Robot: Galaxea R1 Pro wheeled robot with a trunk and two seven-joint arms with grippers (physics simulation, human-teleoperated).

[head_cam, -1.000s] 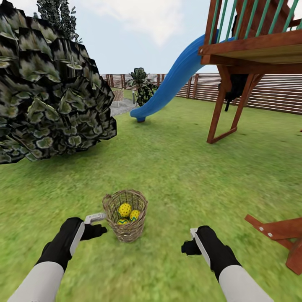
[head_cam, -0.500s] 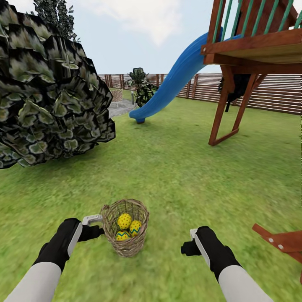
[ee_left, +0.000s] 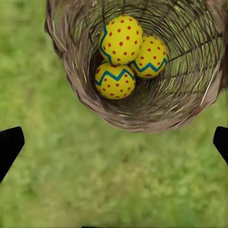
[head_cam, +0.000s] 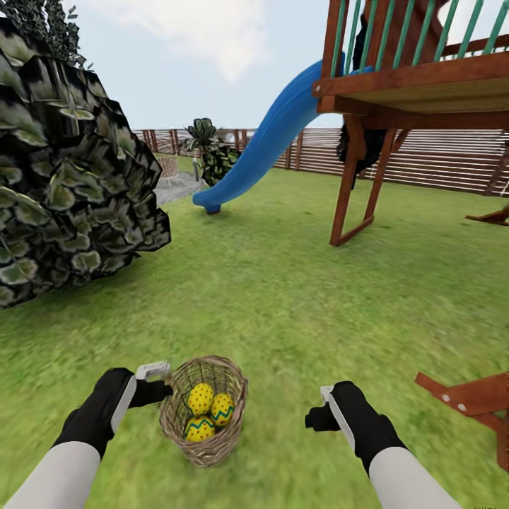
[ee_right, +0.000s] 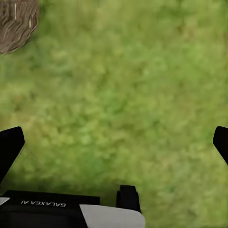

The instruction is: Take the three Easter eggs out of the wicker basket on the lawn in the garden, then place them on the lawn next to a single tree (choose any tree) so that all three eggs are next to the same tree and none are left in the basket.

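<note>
Shrub, far left: large dark leafy bush (head_cam: 63, 184) on the lawn (head_cam: 297, 283); no grey-brown tree trunk is in sight from here.
Left gripper: left gripper (head_cam: 157, 382) hangs just beside the basket's rim, not touching it; in the left wrist view its dark fingertips (ee_left: 10, 145) stand wide apart with nothing between them. Judged to be lined up for a reach into the basket.
Wicker basket: wicker basket (head_cam: 172, 424) sits upright on the grass between the two arms, nearer the left one, open mouth up.
Easter eggs: all three Easter eggs (ee_left: 124, 58) lie huddled at the basket bottom, touching one another; none removed yet.
Right gripper: right gripper (head_cam: 318, 413) hovers over bare grass, well apart from the basket, fingers spread and empty; judged idle.
Play structure, right: blue slide (head_cam: 261, 145) and wooden tower (head_cam: 396, 99), fence behind.
Markings: mirrored lettering on the right wrist housing (ee_right: 42, 203), apparently "GALAXEA AI"; no other writing legible.
</note>
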